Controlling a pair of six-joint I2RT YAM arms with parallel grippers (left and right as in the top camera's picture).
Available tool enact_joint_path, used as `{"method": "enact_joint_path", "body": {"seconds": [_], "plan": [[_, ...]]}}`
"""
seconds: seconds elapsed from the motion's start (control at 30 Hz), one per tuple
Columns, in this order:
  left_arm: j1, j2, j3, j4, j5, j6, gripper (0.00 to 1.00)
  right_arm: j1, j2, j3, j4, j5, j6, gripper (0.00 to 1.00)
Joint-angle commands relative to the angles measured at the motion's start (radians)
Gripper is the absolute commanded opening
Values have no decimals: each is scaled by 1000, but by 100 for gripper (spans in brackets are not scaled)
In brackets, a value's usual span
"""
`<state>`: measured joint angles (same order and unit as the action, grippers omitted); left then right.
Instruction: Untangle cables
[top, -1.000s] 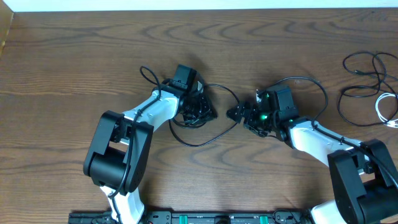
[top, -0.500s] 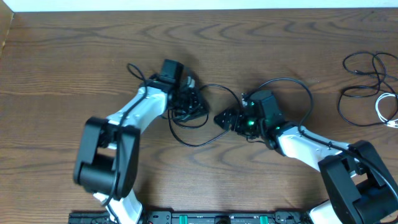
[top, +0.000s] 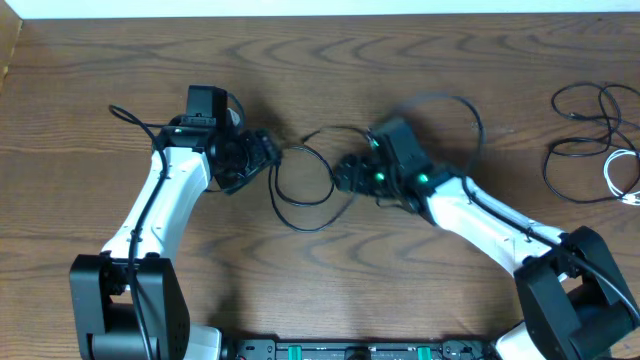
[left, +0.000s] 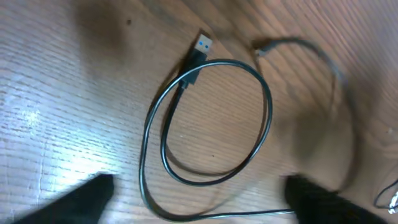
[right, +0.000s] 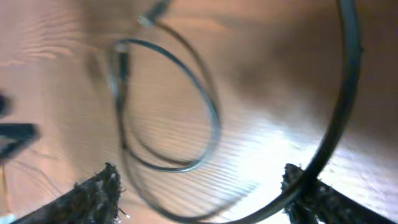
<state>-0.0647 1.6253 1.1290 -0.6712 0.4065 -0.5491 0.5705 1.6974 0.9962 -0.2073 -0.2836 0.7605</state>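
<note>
The thin black cable (left: 268, 115) lies between both grippers as an open oval loop, its long axis and silver USB plug (left: 202, 45) pointing away from the left gripper (left: 199, 182). A second ago that gripper clenched it; now it has released and drawn back left, while the right gripper (right: 199, 183), spread and empty, has neared the loop

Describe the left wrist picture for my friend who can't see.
A thin black USB cable lies looped on the wooden table, its blue-tipped plug at the top. The left gripper is open, fingers in the bottom corners.
</note>
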Motion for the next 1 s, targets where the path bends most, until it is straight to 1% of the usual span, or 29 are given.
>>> {"method": "enact_joint_path", "body": {"seconds": [0.0,0.13,0.2,0.37,0.5,0.6,0.67,0.7,0.73,0.8,0.83,0.9,0.97], "plan": [[2,-4,21,-2,-27,14,100,33,45,149,-71,83,-110,82],[2,-4,21,-2,-27,14,100,37,136,252,-129,83,-144,83],[2,-4,21,-2,-27,14,100,36,192,284,-132,83,-174,84],[2,-4,21,-2,-27,14,100,41,323,317,-60,125,-287,83],[2,-4,21,-2,-27,14,100,52,395,317,1,250,-341,83],[2,-4,21,-2,-27,14,100,63,434,317,16,298,-394,82],[2,-4,21,-2,-27,14,100,71,444,317,14,301,-426,77],[2,-4,21,-2,-27,14,100,81,444,317,9,311,-453,71],[2,-4,21,-2,-27,14,100,92,444,320,2,329,-471,68],[2,-4,21,-2,-27,14,100,124,444,337,-24,398,-509,65],[2,-4,21,-2,-27,14,100,140,444,342,-34,434,-530,66],[2,-4,21,-2,-27,14,100,178,444,354,-58,517,-581,70],[2,-4,21,-2,-27,14,100,209,444,360,-69,555,-627,74]]}}
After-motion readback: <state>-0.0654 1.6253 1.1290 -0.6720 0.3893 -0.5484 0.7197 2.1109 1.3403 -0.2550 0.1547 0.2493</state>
